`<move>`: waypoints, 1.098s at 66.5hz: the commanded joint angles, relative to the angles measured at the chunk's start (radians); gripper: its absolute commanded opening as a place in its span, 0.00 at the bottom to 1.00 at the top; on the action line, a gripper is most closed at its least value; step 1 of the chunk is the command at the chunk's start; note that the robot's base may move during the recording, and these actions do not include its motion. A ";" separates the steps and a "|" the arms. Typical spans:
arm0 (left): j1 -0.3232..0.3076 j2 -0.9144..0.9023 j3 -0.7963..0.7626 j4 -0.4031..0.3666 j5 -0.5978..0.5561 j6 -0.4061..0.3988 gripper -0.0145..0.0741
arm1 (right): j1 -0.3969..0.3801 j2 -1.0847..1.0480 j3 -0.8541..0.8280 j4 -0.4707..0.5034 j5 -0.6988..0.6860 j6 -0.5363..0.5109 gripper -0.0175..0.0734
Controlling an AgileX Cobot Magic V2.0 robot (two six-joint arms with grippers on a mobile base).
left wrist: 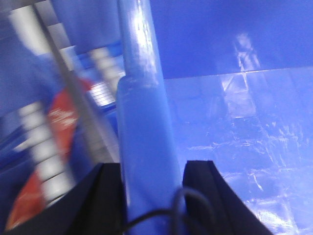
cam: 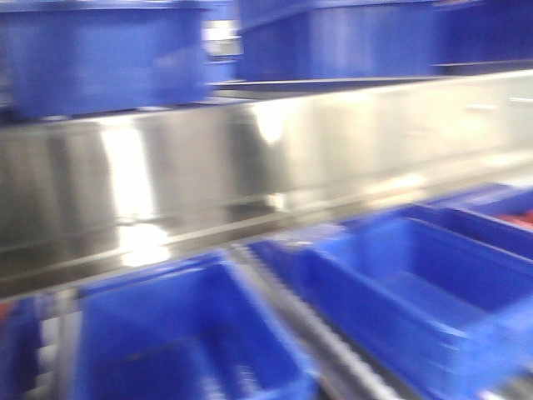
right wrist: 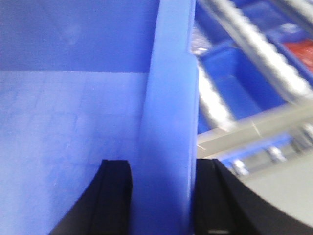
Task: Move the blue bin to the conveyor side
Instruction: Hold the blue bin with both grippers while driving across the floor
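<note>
In the left wrist view, my left gripper (left wrist: 151, 169) is shut on the blue bin's thick rim (left wrist: 142, 98), one black finger on each side. The bin's glossy scratched inner floor (left wrist: 244, 147) lies to the right. In the right wrist view, my right gripper (right wrist: 164, 166) is shut on the opposite rim (right wrist: 171, 88), with the bin's inside (right wrist: 73, 122) to the left. Neither gripper shows in the blurred front view, and I cannot tell which bin there is the held one. The dark grey conveyor belt is not clearly in view.
A shiny stainless-steel rack panel (cam: 275, 150) crosses the front view. Blue bins stand above it (cam: 100, 58) and below it (cam: 183, 342), (cam: 433, 292). White rollers (right wrist: 254, 44) and other blue bins (right wrist: 234, 83) lie beside the held bin. Something red shows at left.
</note>
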 commanded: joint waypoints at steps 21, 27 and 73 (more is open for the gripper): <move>-0.006 -0.021 -0.018 0.000 -0.077 0.018 0.15 | -0.001 -0.024 -0.022 -0.033 -0.096 -0.019 0.11; -0.006 -0.021 -0.018 0.000 -0.077 0.018 0.15 | -0.001 -0.024 -0.022 -0.033 -0.096 -0.019 0.11; -0.006 -0.021 -0.018 0.000 -0.077 0.018 0.15 | -0.001 -0.024 -0.022 -0.033 -0.096 -0.019 0.11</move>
